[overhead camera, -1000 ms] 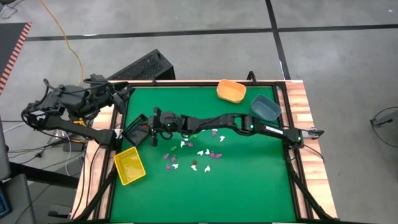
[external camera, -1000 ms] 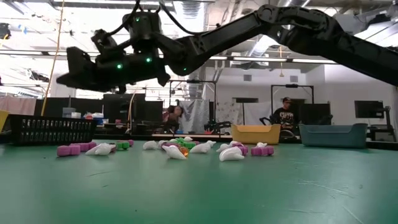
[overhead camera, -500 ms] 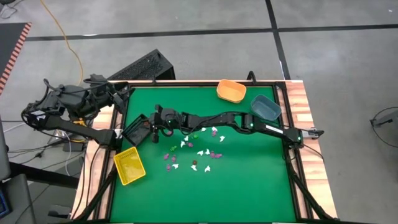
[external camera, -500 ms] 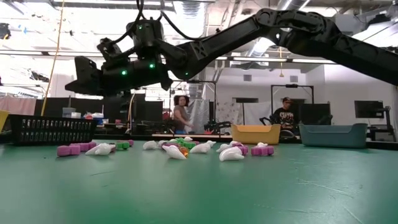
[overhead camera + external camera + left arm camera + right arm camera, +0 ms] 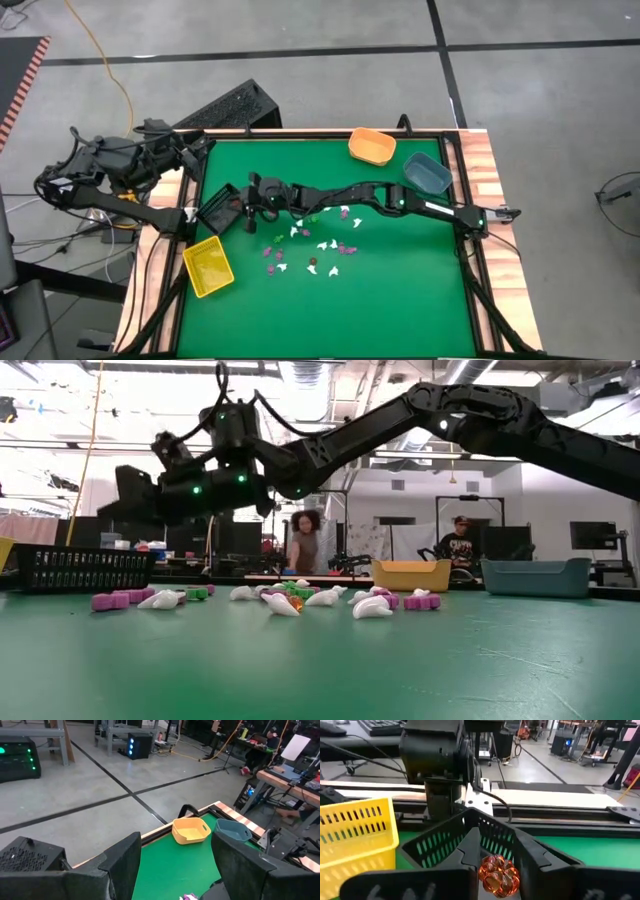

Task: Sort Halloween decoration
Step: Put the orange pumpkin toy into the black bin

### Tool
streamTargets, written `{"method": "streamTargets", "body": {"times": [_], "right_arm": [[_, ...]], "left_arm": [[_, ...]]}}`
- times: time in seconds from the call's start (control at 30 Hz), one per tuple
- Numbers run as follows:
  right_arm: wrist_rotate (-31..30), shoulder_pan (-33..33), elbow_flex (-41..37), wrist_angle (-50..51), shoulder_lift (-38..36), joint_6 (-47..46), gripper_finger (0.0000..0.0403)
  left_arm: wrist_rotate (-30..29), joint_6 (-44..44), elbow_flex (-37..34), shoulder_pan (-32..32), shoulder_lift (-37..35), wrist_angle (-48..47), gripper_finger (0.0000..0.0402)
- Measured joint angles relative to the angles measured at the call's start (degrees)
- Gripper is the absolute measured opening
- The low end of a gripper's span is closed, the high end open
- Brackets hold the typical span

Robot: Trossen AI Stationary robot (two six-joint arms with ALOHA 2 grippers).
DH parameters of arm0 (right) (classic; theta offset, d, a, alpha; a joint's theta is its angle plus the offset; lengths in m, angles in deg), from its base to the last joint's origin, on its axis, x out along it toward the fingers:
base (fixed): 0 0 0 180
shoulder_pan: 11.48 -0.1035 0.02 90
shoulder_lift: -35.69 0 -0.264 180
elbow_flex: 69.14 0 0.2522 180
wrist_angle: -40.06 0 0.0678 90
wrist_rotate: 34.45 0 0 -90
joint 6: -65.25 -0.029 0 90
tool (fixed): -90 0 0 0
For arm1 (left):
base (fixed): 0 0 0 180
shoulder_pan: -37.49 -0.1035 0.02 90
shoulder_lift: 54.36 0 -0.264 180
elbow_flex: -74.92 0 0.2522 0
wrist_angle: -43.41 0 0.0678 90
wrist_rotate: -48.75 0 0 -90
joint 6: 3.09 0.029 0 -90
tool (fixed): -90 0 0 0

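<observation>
While stretched across the table, the right pincer (image 5: 492,865) pinches an orange trinket (image 5: 498,874) above the black bin (image 5: 445,840).

you can see the lower part of the orange trinket (image 5: 498,875) between the jaws; the frame edge cuts the fingers, not the trinket.

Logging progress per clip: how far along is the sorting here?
Early. Done: nothing visibly sorted; bin contents are unclear. In hand: the right gripper holds an orange pumpkin trinket by the black basket. Left: many trinkets on the mat. The left gripper waits, open, off-table.
</observation>
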Motion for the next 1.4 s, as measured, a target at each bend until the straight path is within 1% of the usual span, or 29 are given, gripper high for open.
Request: {"method": "streamTargets", "body": {"times": [0.17,0.47,0.63,0.77,0.9,0.93,1.0,1.03,1.2,1.27,1.3,1.4], "right_arm": [[0.51,0.69,-0.15,1.28,0.15,-0.16,0.0099],[0.87,0.57,-0.11,2.15,0.13,-0.35,0.0171],[0.87,0.56,-0.11,2.28,0.13,-1.00,0.0197],[0.69,0.56,-0.11,2.10,-0.24,-5.78,0.0200],[1.29,1.22,-0.11,3.95,-1.37,-15.84,0.0194],[2.05,1.56,-0.11,4.86,-1.88,-18.30,0.0192],[5.77,2.66,-0.19,8.79,-3.84,-21.87,0.0189],[8.00,3.15,-0.18,8.97,-4.61,-22.57,0.0188],[24.27,6.58,-0.14,13.31,-12.07,-22.72,0.0184],[29.43,7.92,-0.13,16.08,-15.64,-20.92,0.0181],[30.92,8.39,-0.13,18.74,-17.71,-19.09,0.0180],[31.43,9.93,-0.13,30.31,-24.78,-10.09,0.0175]], "left_arm": [[0.15,0.25,0.00,0.00,-0.01,-0.02,0.0231],[0.15,0.90,0.00,0.00,0.01,-0.02,0.0231],[0.16,0.92,0.00,-0.01,0.01,-0.02,0.0231],[0.09,0.93,0.00,-0.01,0.01,-0.02,0.0231],[0.09,0.94,-0.01,0.00,0.01,-0.18,0.0231],[0.09,0.93,0.00,0.00,-0.01,-0.36,0.0231],[0.09,0.95,0.00,0.00,0.01,-0.98,0.0231],[0.09,0.95,0.00,0.02,-0.01,-1.16,0.0231],[0.18,0.95,0.00,0.00,-0.01,-1.09,0.0231],[0.37,0.95,0.00,-0.01,-0.01,-0.96,0.0231],[0.40,0.95,0.00,-0.01,-0.01,-0.90,0.0231],[0.44,0.95,0.00,0.01,0.01,-0.89,0.0231]]}}
